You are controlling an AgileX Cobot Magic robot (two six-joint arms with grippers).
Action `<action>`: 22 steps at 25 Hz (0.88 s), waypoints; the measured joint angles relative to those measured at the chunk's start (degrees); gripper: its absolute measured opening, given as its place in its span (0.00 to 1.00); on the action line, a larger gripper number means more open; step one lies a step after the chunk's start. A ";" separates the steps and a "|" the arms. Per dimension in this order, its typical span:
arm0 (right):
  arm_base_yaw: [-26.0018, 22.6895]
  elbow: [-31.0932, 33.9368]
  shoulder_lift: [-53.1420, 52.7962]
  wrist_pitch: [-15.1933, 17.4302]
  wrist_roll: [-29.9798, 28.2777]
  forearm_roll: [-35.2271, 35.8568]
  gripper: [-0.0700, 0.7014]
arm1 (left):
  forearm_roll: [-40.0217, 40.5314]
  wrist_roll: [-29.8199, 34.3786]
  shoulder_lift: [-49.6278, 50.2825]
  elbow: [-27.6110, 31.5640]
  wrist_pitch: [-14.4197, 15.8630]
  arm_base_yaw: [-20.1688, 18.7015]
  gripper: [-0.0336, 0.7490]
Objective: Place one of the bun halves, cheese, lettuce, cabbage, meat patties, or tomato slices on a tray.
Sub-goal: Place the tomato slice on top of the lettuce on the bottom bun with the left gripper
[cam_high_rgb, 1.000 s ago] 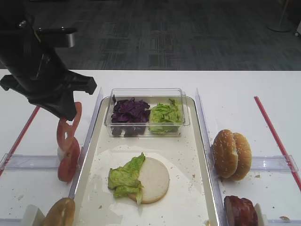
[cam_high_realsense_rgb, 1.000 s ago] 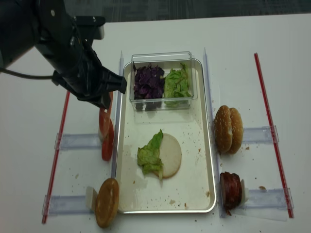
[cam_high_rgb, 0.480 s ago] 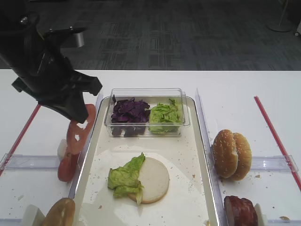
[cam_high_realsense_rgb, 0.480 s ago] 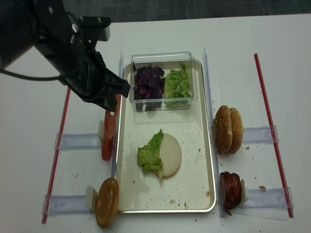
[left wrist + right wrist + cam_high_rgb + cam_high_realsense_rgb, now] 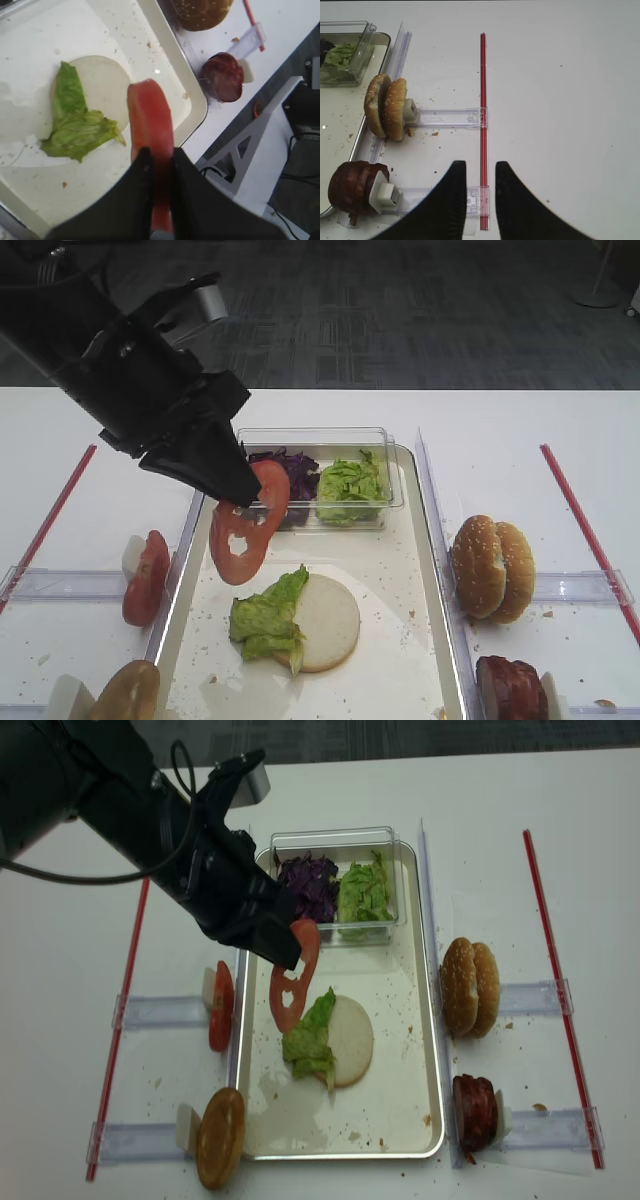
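Observation:
My left gripper (image 5: 243, 498) is shut on the top edge of a bright-red tomato slice (image 5: 243, 532) with seed holes, which hangs over the left part of the cream tray (image 5: 400, 570). In the left wrist view the slice (image 5: 149, 112) sticks out edge-on from between the fingers (image 5: 142, 165). Below it on the tray lies a pale cut-face bun half (image 5: 330, 620) with a lettuce leaf (image 5: 263, 618) over its left side. My right gripper (image 5: 480, 167) hovers partly open and empty above the table to the right of the tray.
A clear tub (image 5: 320, 437) at the tray's far end holds purple cabbage (image 5: 300, 468) and lettuce (image 5: 350, 482). Left of the tray stand another tomato slice (image 5: 146, 578) and a bun (image 5: 125, 695). On the right are sesame buns (image 5: 492, 568), a meat patty (image 5: 510, 690) and a red strip (image 5: 482, 100).
The left gripper has carried the tomato slice up from the left holder and rightwards, over the tray's rim to a spot above the tray. The right gripper has not moved.

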 joint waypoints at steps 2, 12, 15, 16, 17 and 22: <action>0.00 0.00 0.00 0.00 0.00 0.00 0.34 | -2.24 1.31 0.25 0.00 0.00 0.00 0.10; 0.00 0.00 0.00 0.00 0.00 0.00 0.34 | -10.10 4.41 5.49 0.00 0.00 0.00 0.10; 0.00 0.00 0.00 0.00 0.00 0.00 0.34 | -10.57 4.50 6.56 0.00 -0.12 0.00 0.10; 0.00 0.00 0.00 0.00 0.00 0.00 0.34 | -10.81 4.50 6.73 0.00 -0.12 0.00 0.10; 0.00 0.00 0.00 0.00 0.00 0.00 0.34 | -10.95 4.50 7.05 0.00 -0.12 0.00 0.10; 0.00 0.00 0.00 0.00 0.00 0.00 0.34 | -12.86 4.62 10.28 0.00 -0.20 0.00 0.10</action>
